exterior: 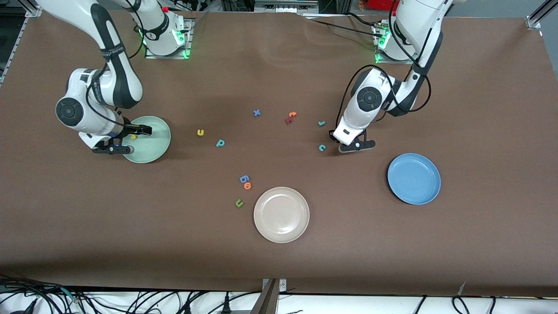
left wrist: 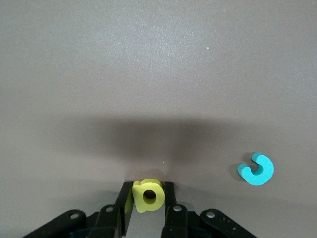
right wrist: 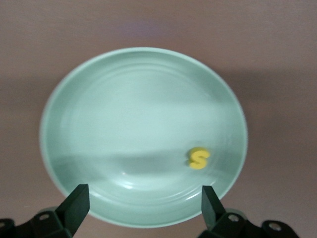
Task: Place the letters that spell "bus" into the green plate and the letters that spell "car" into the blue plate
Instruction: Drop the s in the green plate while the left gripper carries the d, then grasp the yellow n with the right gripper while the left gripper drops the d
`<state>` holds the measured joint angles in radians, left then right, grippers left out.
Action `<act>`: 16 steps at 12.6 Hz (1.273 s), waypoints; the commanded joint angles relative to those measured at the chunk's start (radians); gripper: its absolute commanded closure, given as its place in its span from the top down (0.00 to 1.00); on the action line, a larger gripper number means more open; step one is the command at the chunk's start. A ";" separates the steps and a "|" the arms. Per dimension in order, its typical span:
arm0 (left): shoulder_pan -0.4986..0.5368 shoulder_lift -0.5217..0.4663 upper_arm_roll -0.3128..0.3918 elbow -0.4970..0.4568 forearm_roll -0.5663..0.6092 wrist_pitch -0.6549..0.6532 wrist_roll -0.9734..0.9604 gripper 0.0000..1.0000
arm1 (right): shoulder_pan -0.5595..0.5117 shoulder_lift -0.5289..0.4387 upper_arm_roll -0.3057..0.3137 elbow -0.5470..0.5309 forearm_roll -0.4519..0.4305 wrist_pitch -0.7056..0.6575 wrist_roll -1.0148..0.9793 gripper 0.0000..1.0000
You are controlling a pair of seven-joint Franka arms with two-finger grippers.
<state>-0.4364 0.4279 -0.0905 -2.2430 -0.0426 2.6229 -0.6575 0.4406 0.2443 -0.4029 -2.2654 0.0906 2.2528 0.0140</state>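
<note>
The left gripper (left wrist: 148,198) has its fingers (left wrist: 125,203) closed on the yellow "a" (left wrist: 148,195), which sits pinched between the two pads just above the brown worktop (left wrist: 158,74). The teal "c" (left wrist: 256,169) lies flat on the worktop beside that gripper, near it but apart from the fingers; the teal "r" (exterior: 321,123) lies a little farther from the front camera than the "c". The blue plate (exterior: 414,179) stands nearer the front camera, toward the left arm's end. The right gripper (right wrist: 143,201) hangs over the green plate (right wrist: 143,84) with its fingers (right wrist: 77,203) spread wide and holding nothing; the yellow "s" (right wrist: 198,158) lies in the plate, below and between them, closer to one finger. The yellow "u" (exterior: 200,132) and teal "b" (exterior: 220,142) lie on the worktop beside the green plate, well apart from both grippers.
</note>
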 commanded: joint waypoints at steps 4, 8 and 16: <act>0.001 0.020 0.000 0.057 0.024 -0.108 -0.007 0.19 | 0.009 -0.043 0.206 0.067 0.012 -0.099 0.319 0.99; 0.057 0.034 -0.002 0.256 0.078 -0.407 0.063 0.18 | 0.009 -0.016 0.323 0.041 0.011 -0.004 0.382 0.99; 0.352 0.051 -0.002 0.399 0.182 -0.575 0.580 0.09 | 0.024 0.110 0.371 -0.039 0.011 0.258 0.382 0.98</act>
<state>-0.1326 0.4536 -0.0788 -1.8792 0.0941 2.0578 -0.1444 0.4562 0.3243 -0.0400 -2.2921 0.0909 2.4492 0.3936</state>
